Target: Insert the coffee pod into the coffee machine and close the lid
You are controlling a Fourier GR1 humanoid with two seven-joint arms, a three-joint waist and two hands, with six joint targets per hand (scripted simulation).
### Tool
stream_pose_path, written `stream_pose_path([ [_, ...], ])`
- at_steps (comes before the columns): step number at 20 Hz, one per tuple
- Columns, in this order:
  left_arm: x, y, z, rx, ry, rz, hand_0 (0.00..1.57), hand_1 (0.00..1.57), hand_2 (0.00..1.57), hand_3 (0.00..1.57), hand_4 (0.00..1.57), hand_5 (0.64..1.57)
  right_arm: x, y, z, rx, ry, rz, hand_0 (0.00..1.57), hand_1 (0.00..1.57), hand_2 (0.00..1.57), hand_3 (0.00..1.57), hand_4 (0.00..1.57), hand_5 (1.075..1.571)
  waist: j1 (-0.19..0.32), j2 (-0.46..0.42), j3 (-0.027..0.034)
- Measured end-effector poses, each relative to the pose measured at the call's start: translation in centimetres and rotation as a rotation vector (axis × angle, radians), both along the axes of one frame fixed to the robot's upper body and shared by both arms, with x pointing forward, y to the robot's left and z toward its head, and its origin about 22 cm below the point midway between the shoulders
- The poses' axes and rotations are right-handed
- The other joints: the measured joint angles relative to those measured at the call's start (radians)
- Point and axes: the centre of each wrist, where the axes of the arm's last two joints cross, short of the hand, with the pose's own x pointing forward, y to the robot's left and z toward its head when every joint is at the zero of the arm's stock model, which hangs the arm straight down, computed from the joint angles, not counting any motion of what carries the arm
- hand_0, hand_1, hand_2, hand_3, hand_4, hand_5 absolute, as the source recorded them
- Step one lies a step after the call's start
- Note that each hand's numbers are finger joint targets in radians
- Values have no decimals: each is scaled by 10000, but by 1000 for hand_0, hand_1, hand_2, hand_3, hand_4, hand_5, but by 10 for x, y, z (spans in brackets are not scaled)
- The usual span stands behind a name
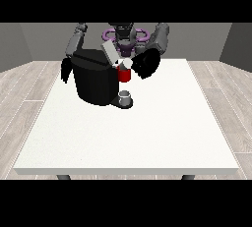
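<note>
A black coffee machine (94, 81) stands on the white table (129, 132) at the back left. Its grey lid (109, 51) is raised and tilted up. A small silver-topped coffee pod (126, 64) sits at the machine's red pod holder (124, 75), right beside the hand at the view's right (145, 64), whose fingers reach the pod. A grey cup (126, 96) stands on the drip base below. The hand at the view's left (66, 70) hangs beside the machine's left side, touching nothing that I can see.
The table's front edge (129, 171) is near the camera. A wooden floor surrounds the table. The robot's torso (124, 37) stands behind the machine.
</note>
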Motion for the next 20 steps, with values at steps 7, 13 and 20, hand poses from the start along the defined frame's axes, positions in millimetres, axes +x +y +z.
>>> stream_pose_path([
  [7,-1,10,13,66,-337,314,1374,1374,1384,1258,554,1571,10,2,10,103,5,300,0,0,0,0,349,1571,-226,116,6],
  [13,0,-12,-31,-944,-264,-710,0,0,0,0,0,1571,-1,-16,-9,404,338,-237,0,0,0,0,201,1571,275,-243,-3],
  [20,-19,-21,-144,-2904,1326,-1770,0,0,0,0,0,1571,-52,-36,-65,752,1569,-783,0,0,0,0,205,1571,1245,-2077,4],
])
